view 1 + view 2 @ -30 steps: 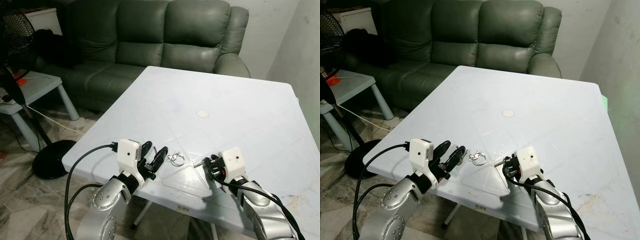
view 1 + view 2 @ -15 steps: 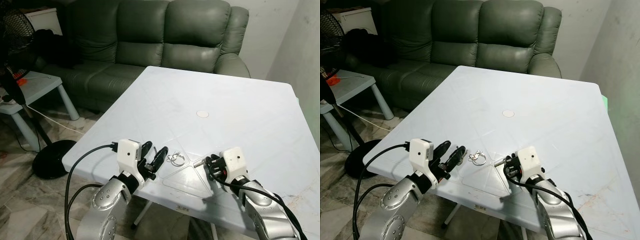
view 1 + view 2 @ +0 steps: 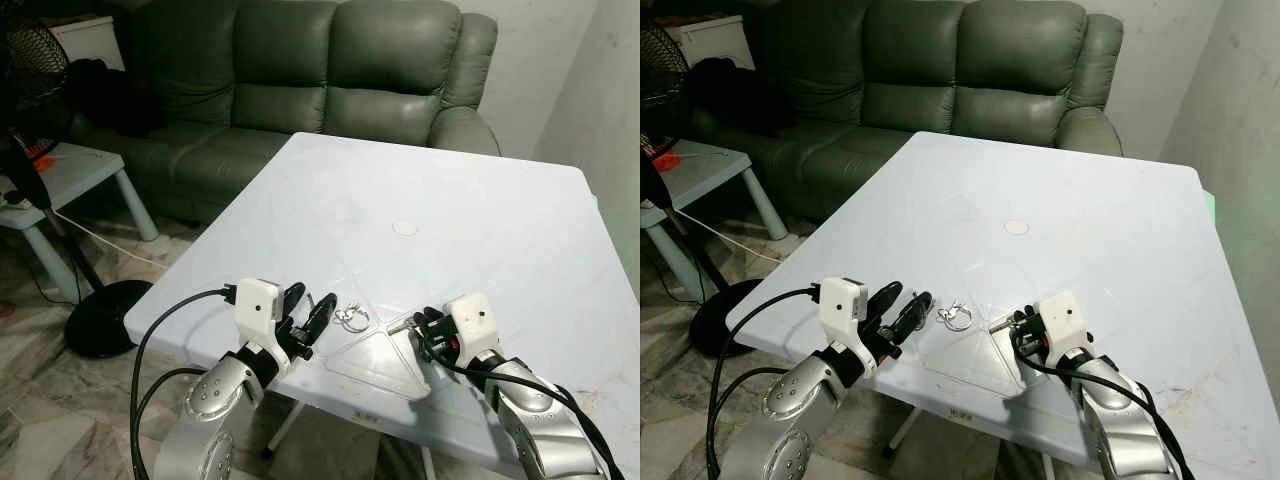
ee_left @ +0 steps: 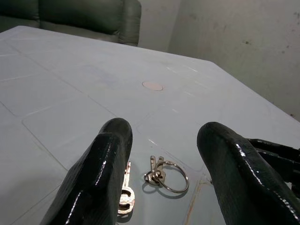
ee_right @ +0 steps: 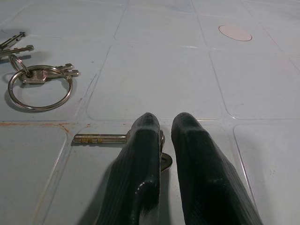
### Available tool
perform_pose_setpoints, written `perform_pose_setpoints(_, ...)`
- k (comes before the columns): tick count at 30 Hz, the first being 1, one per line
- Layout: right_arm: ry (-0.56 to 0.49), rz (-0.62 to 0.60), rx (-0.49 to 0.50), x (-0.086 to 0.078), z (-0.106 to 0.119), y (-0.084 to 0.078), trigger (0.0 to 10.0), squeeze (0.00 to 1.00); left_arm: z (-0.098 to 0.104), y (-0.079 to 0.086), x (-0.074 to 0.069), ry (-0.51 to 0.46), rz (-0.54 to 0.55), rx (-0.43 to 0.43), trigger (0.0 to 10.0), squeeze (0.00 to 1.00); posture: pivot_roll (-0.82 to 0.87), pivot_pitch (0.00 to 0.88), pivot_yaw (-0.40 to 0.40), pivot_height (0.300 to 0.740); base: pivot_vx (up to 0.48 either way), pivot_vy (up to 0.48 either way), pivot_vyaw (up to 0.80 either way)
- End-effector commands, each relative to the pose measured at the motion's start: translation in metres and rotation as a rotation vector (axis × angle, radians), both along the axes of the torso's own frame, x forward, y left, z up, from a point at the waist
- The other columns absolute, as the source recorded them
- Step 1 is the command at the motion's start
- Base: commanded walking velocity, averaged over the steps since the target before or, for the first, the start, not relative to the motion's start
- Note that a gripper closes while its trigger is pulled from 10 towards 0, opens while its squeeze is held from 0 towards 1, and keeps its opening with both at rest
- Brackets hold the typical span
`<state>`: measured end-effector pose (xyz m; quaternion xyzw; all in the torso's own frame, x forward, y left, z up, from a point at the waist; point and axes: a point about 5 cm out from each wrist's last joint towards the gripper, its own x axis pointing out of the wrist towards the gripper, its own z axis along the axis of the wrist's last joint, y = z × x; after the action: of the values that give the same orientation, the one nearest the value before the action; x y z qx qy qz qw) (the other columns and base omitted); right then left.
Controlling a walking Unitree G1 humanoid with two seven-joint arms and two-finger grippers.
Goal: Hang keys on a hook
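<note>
The left gripper (image 3: 308,316) is held raised at the near edge of the white table (image 3: 450,200), its fingers (image 4: 107,159) spread wide just left of the key ring (image 4: 168,176), apparently lined up to close on it. The key ring, with small keys attached, lies flat on the table. Just right of the key ring, a single key (image 5: 101,138) lies on the table by the right gripper (image 5: 165,140), fingers nearly closed, the blade pointing toward the ring. No hook can be made out.
</note>
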<state>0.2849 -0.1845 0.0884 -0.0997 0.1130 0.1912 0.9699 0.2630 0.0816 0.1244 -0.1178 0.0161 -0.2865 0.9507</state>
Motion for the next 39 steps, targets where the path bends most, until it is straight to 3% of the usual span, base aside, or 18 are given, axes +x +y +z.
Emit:
perform_pose_setpoints(1, -0.006, -0.003, -0.011, 0.0009, 0.0005, -0.0027, 10.0, 0.00, 0.0055, 0.0010, 0.0011, -0.015, 0.002, -0.008, 10.0, 0.00, 0.14, 0.000, 0.011, 0.740, 0.000, 0.000, 0.00)
perform_pose_setpoints(26, 0.026, -0.027, -0.071, 0.0002, -0.0071, -0.0023, 10.0, 0.00, 0.0066, 0.0008, 0.0022, -0.015, 0.003, -0.015, 10.0, 0.00, 0.14, 0.000, 0.012, 0.740, 0.000, 0.000, 0.00)
perform_pose_setpoints(39, 0.016, 0.061, -0.038, -0.0052, -0.0056, -0.0087, 10.0, 0.00, 0.0064, -0.0001, 0.0009, -0.012, -0.001, -0.019, 10.0, 0.00, 0.14, 0.000, 0.014, 0.740, 0.000, 0.000, 0.00)
